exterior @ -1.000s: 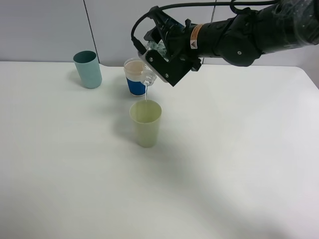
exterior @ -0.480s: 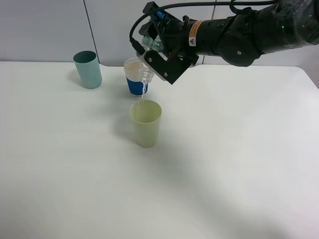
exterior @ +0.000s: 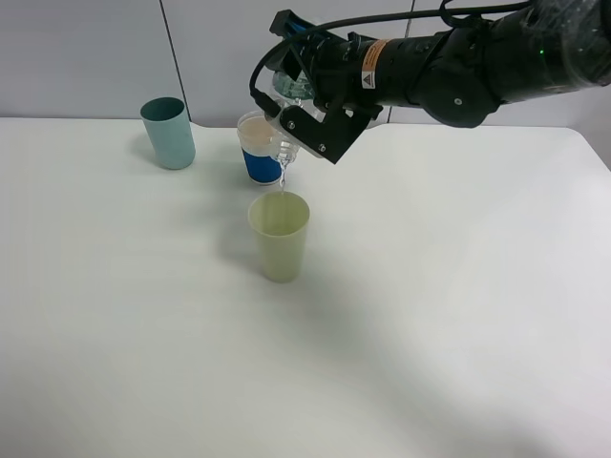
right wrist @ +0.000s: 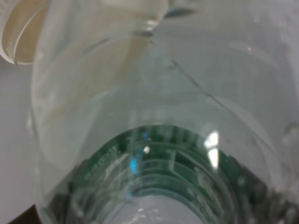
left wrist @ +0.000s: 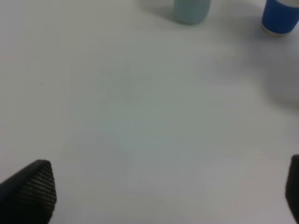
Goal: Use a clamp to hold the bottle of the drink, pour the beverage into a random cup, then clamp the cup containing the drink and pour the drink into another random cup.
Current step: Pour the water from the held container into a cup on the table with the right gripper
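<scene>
My right gripper (exterior: pixel 307 114) is shut on a clear plastic bottle (exterior: pixel 287 95), tipped mouth-down over the yellow-green cup (exterior: pixel 279 237). A thin stream of clear drink falls from the bottle's mouth into that cup. Just behind it stands a blue cup (exterior: pixel 258 157) with a pale rim, and a teal cup (exterior: pixel 168 133) stands at the back left. In the right wrist view the bottle (right wrist: pixel 149 116) fills the frame and hides the fingers. My left gripper (left wrist: pixel 163 191) hangs open over bare table, with the teal cup (left wrist: pixel 191 10) and the blue cup (left wrist: pixel 280 17) far ahead of it.
The white table (exterior: pixel 458 315) runs wide to the front and right. A grey panelled wall stands behind it. The right arm reaches in from the upper right, above the blue cup. A pale cup rim (right wrist: pixel 18 28) shows at a corner of the right wrist view.
The right wrist has turned further and lifted a little, so the bottle tips more steeply. The stream keeps falling into the yellow-green cup. The cups have not moved.
</scene>
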Robot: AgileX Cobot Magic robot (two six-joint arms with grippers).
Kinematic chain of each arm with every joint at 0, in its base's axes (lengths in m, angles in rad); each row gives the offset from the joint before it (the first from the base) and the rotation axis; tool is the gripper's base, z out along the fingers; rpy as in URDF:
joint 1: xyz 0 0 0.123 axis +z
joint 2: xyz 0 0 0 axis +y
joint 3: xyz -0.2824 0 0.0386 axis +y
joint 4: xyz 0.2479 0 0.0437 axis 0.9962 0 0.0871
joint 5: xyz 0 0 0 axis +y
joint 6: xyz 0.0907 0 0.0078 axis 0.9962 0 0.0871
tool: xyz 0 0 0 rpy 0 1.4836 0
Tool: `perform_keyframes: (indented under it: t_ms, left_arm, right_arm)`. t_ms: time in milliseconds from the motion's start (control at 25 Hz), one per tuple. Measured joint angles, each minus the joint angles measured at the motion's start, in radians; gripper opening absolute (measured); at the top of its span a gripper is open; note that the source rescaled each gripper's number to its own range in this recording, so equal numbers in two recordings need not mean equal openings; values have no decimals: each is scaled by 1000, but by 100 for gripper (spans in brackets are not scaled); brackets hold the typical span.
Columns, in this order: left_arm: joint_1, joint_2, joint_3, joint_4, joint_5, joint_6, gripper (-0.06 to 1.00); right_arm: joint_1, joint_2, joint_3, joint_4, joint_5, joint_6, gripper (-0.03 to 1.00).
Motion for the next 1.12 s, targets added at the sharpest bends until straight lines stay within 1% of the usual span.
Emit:
perform_keyframes:
  t_ms: [160,280,440,720,880,1000,1120]
  left_arm:
    - [0,0,0,0,0,0,100]
    - [0,0,0,0,0,0,100]
    - [0,0,0,0,0,0,100]
    - [0,0,0,0,0,0,100]
    - [0,0,0,0,0,0,100]
    - [0,0,0,0,0,0,100]
    - [0,0,0,0,0,0,100]
  right_arm:
    - [0,0,0,-25,-43,-1,0]
    - [0,0,0,-44,-53,-2,0]
    - [0,0,0,-72,-59,-45,0]
    - [0,0,0,-77,-69,-104,0]
    - [0,0,0,-77,-82,-108,0]
    - [0,0,0,-77,-84,-65,0]
    - [0,0,0,-77,-62,70,0]
